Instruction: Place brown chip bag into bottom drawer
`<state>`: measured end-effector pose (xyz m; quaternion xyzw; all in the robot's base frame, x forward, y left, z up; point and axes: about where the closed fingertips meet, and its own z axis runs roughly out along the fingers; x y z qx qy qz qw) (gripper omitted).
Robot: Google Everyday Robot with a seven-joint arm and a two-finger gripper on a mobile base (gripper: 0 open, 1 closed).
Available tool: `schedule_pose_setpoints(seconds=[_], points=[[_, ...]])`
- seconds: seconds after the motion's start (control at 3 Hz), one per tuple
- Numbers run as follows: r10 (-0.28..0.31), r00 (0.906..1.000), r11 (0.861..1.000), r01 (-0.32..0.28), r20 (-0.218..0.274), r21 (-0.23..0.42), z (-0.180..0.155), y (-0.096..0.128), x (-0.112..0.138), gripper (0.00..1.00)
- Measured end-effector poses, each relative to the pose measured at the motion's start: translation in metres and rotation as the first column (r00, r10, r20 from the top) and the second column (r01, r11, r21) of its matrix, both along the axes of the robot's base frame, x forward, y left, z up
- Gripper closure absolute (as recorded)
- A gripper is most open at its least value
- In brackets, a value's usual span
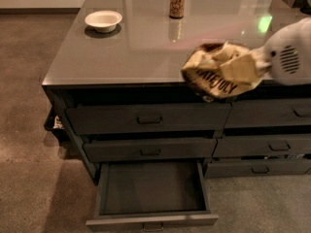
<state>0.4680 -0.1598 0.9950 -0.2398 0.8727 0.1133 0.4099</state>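
Scanning from the left, I see a small round white bowl (103, 20) on the glossy grey counter top (136, 52), above and behind the bottom drawer's left side, well out of play. The bottom drawer (150, 188), the lowest dark grey drawer of the left column, stands pulled out and bare inside. A brown-and-white soda can (177, 1) stands upright far behind and above the drawer, slightly to its right. The brown chip bag (218, 74), crinkled tan foil with brown panels and dark lettering, hangs high above the drawer and off to its right, overlapping the counter's front lip. The gripper (257, 64), on the rounded white arm (291, 57) farther right of the drawer, is clamped on the bag's right end. My worry is the descent. The floppy foil could snag a handle on the two closed drawers above the bottom drawer. It could land on the drawer's right wall if I release before shifting left. A thin pinch on slick foil could also slip.
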Motion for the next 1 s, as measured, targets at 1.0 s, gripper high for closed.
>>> schedule_pose_setpoints(seconds=[1.0], points=[[0.264,0.9527,0.965,-0.261,-0.152,0.034,-0.142,0.110,-0.069,1.00]])
